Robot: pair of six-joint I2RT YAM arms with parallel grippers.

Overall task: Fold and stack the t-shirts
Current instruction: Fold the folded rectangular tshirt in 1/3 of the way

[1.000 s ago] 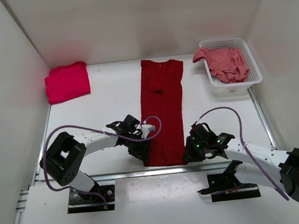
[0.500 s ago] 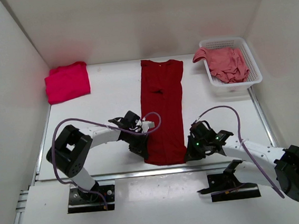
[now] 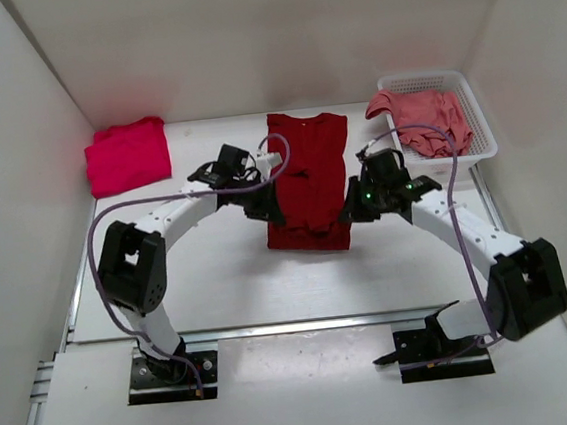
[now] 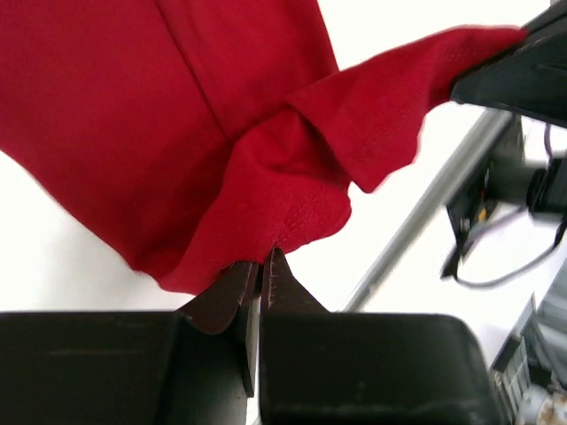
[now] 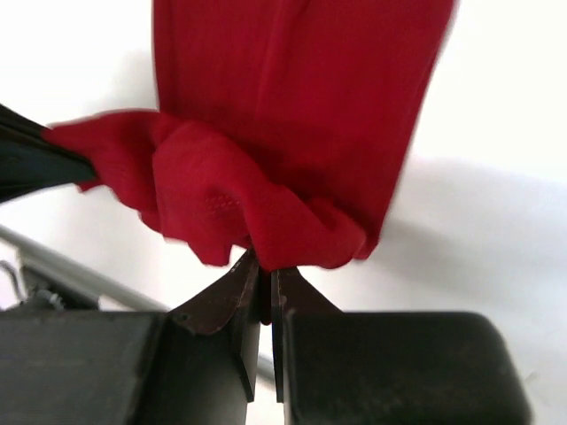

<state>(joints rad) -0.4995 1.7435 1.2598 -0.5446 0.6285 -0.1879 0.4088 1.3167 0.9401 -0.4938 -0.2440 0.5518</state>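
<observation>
Both closed tight, left end effector (image 4: 264, 257) and right end effector (image 5: 263, 266) pinch crimson t-shirt (image 3: 309, 160) (pinched edge hidden).

This is a robotics lab test cell. A plain white table (image 3: 209, 270) is boxed in by bare white panel walls (image 3: 16, 148) on its left, far and right sides. A slotted aluminium rail (image 3: 275, 328) runs along the table's near edge. Just nearer than that edge, a black-and-white jointed left arm (image 3: 163, 216) and right arm (image 3: 462, 235), trailing purple cables (image 3: 99, 225), are bolted on black base plates (image 3: 169, 376). On the table lie staged props: a dark crimson cloth t-shirt (image 3: 309, 160) at its middle and a white plastic mesh basket (image 3: 479, 113) at its far right corner.
</observation>
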